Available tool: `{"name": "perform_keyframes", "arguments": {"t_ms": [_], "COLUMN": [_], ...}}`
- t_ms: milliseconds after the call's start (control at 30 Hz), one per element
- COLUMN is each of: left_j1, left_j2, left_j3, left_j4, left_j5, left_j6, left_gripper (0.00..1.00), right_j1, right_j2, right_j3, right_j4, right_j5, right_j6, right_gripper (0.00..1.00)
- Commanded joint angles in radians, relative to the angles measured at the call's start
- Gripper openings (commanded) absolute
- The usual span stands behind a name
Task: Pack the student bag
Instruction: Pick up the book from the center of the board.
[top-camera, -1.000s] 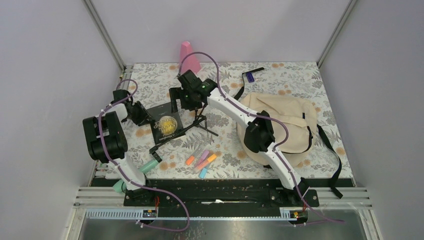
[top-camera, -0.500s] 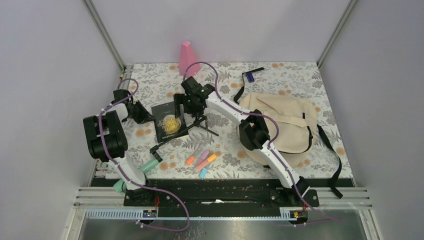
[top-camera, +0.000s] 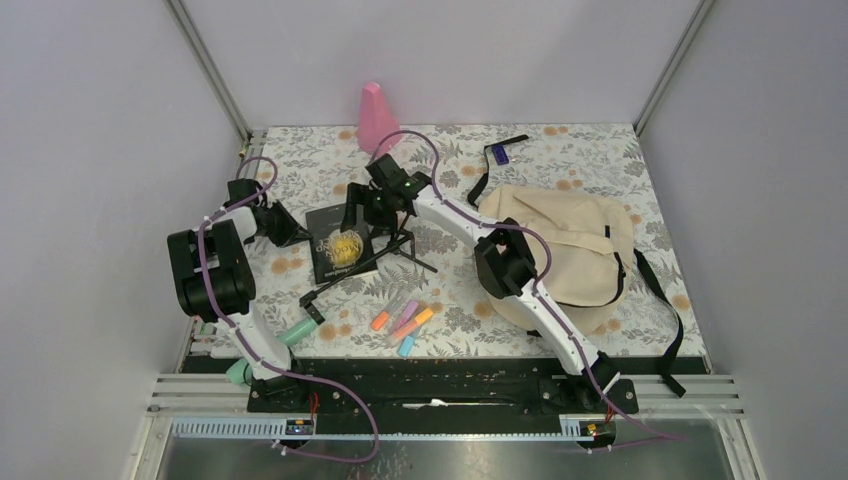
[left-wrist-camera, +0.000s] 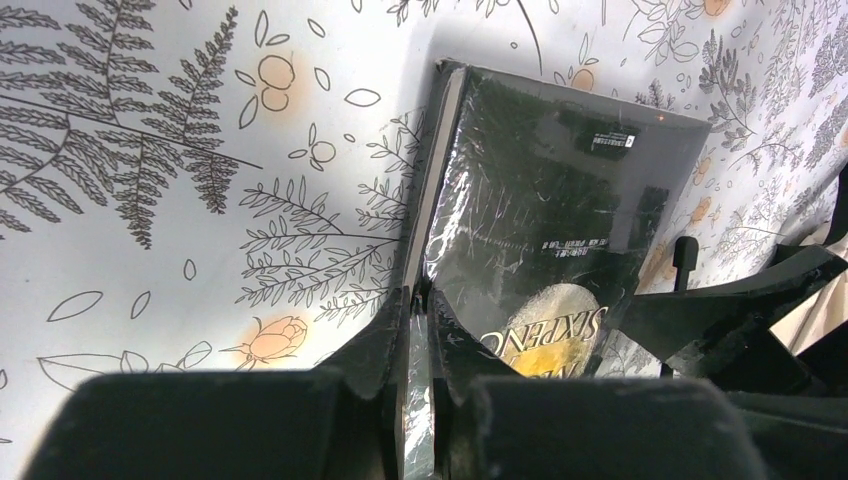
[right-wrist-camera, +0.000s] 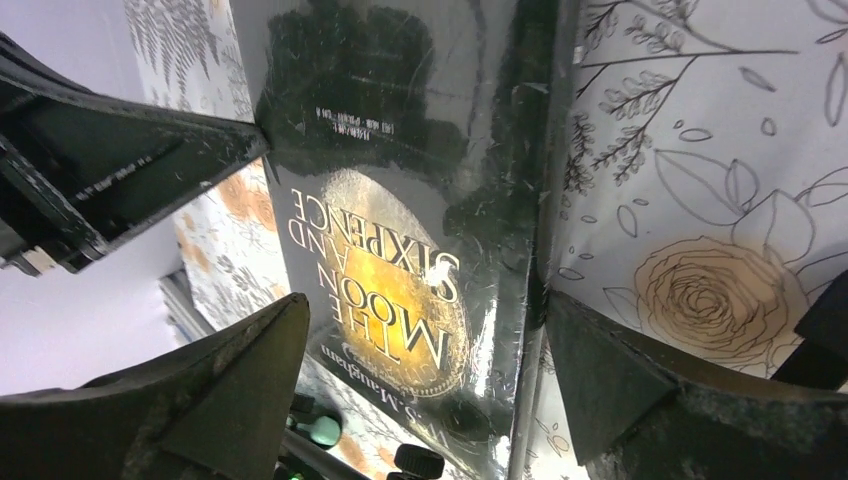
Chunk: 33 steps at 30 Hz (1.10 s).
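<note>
Our student bag (top-camera: 580, 210) lies far right, away from the book (top-camera: 335, 257). It looks soft and floppy, so we would grab its opening edge. Our left gripper (left-wrist-camera: 418, 300) pinches the shiny, stiff book's edge; our right gripper (right-wrist-camera: 425, 310) straddles it, wide open.

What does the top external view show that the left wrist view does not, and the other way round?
Only the top external view shows the student bag lying at the right, the coloured markers near the front edge and the pink cone at the back. Only the left wrist view shows, close up, the left gripper shut on the edge of the black book, and a small label on its cover. Both show that book on the floral table cover.
</note>
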Motion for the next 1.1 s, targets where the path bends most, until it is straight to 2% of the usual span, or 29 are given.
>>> {"name": "perform_keyframes", "arguments": {"t_ms": [0, 200, 367, 633, 733, 933, 1067], "left_j1": [-0.023, -0.024, -0.024, -0.025, -0.024, -0.025, -0.024], "left_j2": [0.035, 0.012, 0.008, 0.009, 0.005, -0.002, 0.003], "left_j3": [-0.001, 0.005, 0.005, 0.010, 0.004, -0.006, -0.008], "left_j4": [-0.004, -0.006, 0.018, 0.041, 0.051, 0.082, 0.100], "left_j5": [0.018, 0.018, 0.078, 0.161, 0.194, 0.242, 0.272], "left_j6": [-0.006, 0.014, 0.012, 0.005, -0.003, -0.016, -0.027], "left_gripper": [0.00, 0.00, 0.00, 0.00, 0.00, 0.00, 0.00], "right_j1": [0.003, 0.001, 0.002, 0.002, 0.001, 0.002, 0.002], "right_j2": [0.009, -0.084, -0.116, -0.124, -0.128, -0.106, -0.085], "right_j3": [-0.009, -0.108, -0.172, -0.245, -0.255, -0.209, -0.203], "right_j4": [0.200, 0.388, 0.561, 0.785, 0.806, 0.677, 0.679], "right_j5": [-0.149, -0.185, -0.243, -0.292, -0.298, -0.273, -0.297], "right_j6": [0.141, 0.213, 0.288, 0.332, 0.309, 0.187, 0.169], "right_gripper": [0.92, 0.90, 0.84, 0.65, 0.59, 0.56, 0.50]}}
